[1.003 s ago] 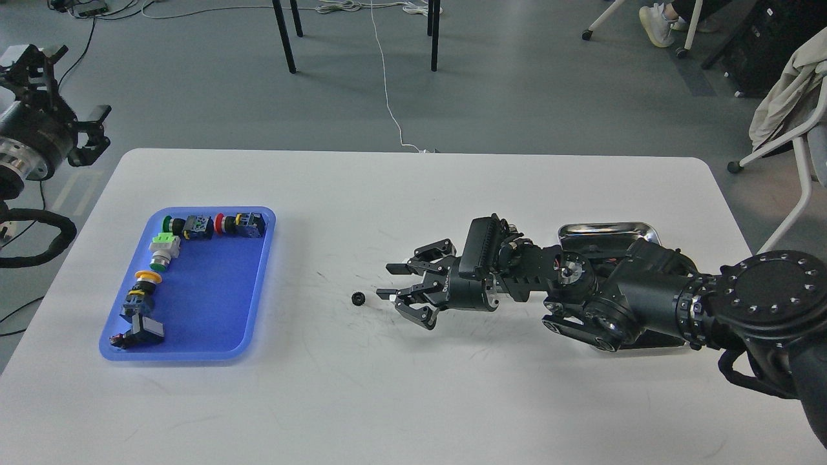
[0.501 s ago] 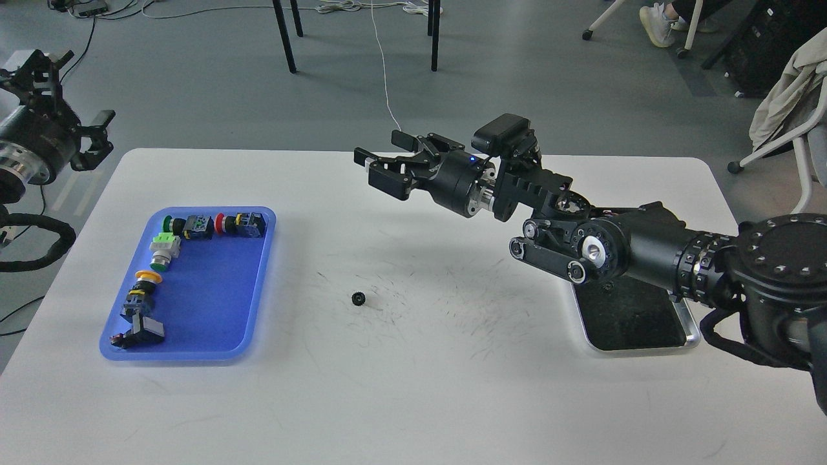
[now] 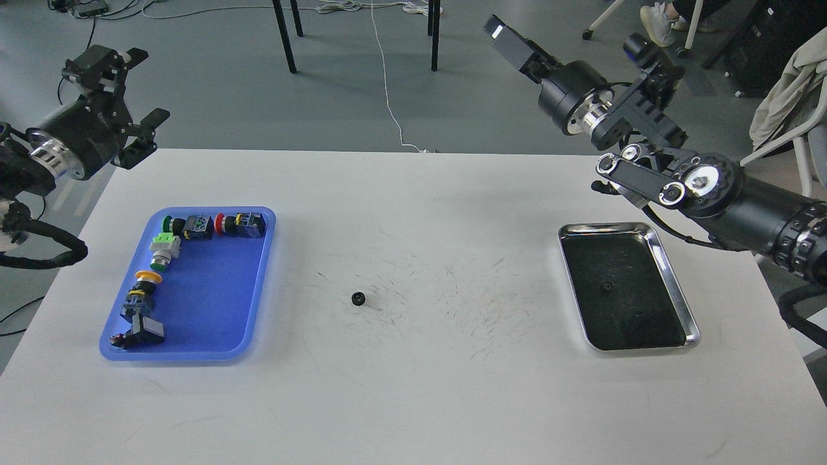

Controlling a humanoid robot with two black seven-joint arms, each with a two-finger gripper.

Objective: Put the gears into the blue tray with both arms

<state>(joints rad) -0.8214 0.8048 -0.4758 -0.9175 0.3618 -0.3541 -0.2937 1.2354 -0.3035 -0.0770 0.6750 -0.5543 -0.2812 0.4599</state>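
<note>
One small black gear (image 3: 358, 298) lies on the white table, right of the blue tray (image 3: 216, 303), which holds several coloured push-button switches along its left and far sides. A second tiny dark toothed piece (image 3: 606, 287), seemingly the other gear, rests inside the silver tray (image 3: 678, 292). My left gripper (image 3: 129, 90) hangs open and empty beyond the table's far left corner. My right gripper (image 3: 502, 32) is raised high past the far edge, seen side-on, so its fingers merge.
Faint scratch marks cover the table's middle around the gear. Chair legs and a white cable sit on the floor behind the table. A chair with cloth stands at the far right.
My right arm has lifted from beside the gear, up and back to the far right, uncovering the silver tray. My left gripper has shifted right. The gear has not moved.
</note>
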